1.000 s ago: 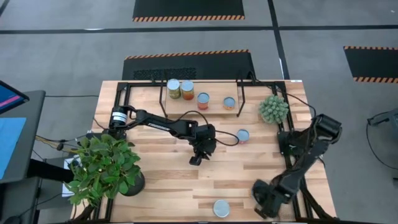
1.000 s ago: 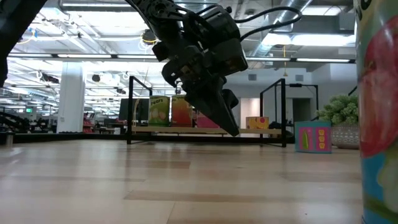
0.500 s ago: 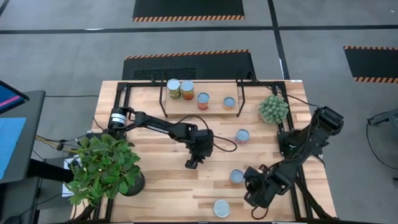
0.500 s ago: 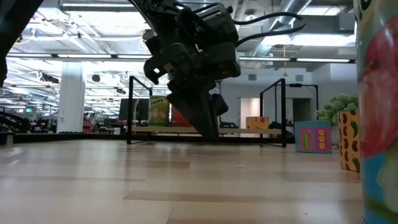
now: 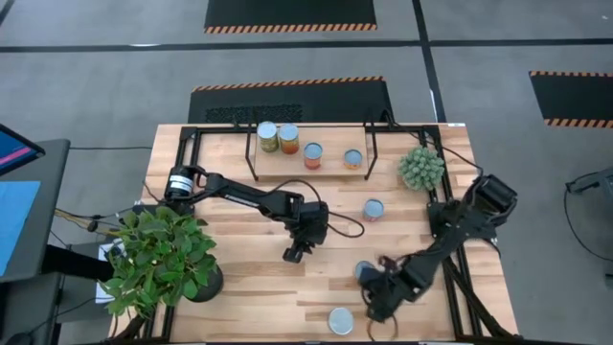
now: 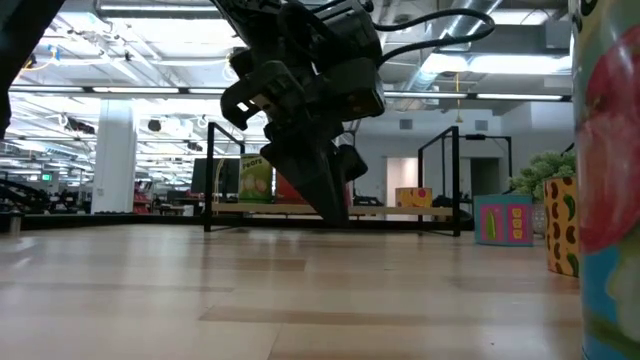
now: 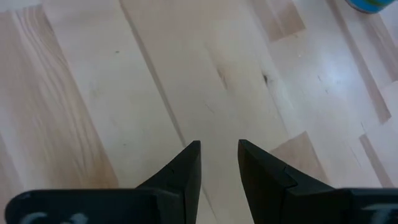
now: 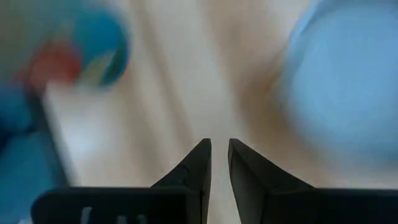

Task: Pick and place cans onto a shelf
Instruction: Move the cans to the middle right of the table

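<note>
Both arms are matte black, built of slim jointed segments. The left arm (image 5: 251,196) carries a silvery ring with a pale band at its base joint and faint white lettering along one link; a thin black cable loops beside its wrist. The right arm (image 5: 450,244) has bulkier rounded black joint housings. Each gripper's fingers (image 7: 186,169) are dark, flat, tapering wedges, seemingly plastic.
</note>
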Robot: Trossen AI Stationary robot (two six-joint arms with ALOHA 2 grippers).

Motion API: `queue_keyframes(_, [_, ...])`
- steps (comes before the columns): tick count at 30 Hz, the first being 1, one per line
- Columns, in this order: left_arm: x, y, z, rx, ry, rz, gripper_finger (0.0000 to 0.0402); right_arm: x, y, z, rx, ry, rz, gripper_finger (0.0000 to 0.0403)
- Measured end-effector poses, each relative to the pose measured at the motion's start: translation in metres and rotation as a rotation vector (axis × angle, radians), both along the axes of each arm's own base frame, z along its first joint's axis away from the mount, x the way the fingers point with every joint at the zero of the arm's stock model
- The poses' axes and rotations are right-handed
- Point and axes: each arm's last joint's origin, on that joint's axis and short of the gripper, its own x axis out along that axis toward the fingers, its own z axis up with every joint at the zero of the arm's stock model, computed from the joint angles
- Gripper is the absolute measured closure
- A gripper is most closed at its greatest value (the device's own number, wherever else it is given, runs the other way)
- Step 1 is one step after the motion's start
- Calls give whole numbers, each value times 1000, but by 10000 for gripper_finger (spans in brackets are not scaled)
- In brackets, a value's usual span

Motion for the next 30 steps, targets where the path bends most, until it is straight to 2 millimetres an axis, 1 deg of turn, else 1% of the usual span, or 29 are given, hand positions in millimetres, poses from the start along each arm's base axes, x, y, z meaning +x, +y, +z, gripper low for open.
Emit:
queue_keyframes(4, [0, 0, 0, -6, 12, 15, 308, 12, -31, -5, -183, 15, -94, 321])
queue_keyframes(7, [-2, 0, -1, -16, 41, 41, 308, 15, -52, -5, -284, 53, -195, 321])
queue_keyframes(9, [-4, 0, -2, -18, 72, 50, 308, 14, -60, -1, -317, 66, -226, 321])
queue_keyframes(12, [-7, -2, -3, -14, 103, 49, 308, 13, -64, 3, -365, 33, -246, 321])
queue_keyframes(14, [-7, -4, -3, -8, 100, 48, 308, 14, -67, 10, -414, -38, -267, 321])
queue_keyframes(16, [-6, -6, -3, 4, 92, 50, 308, 14, -68, 18, -446, -78, -226, 321])
queue_keyframes(20, [-7, -6, -3, 0, 100, 65, 308, 16, -67, 28, -362, -90, -132, 321])
queue_keyframes(25, [-6, -7, -3, 7, 88, 59, 308, 22, -66, 29, -318, -103, -40, 321])
queue_keyframes(28, [-5, -7, -2, 16, 79, 59, 308, 27, -73, 28, -325, -89, -20, 321])
queue_keyframes(30, [-5, -7, -2, 20, 79, 60, 308, 33, -79, 22, -334, -71, -17, 321])
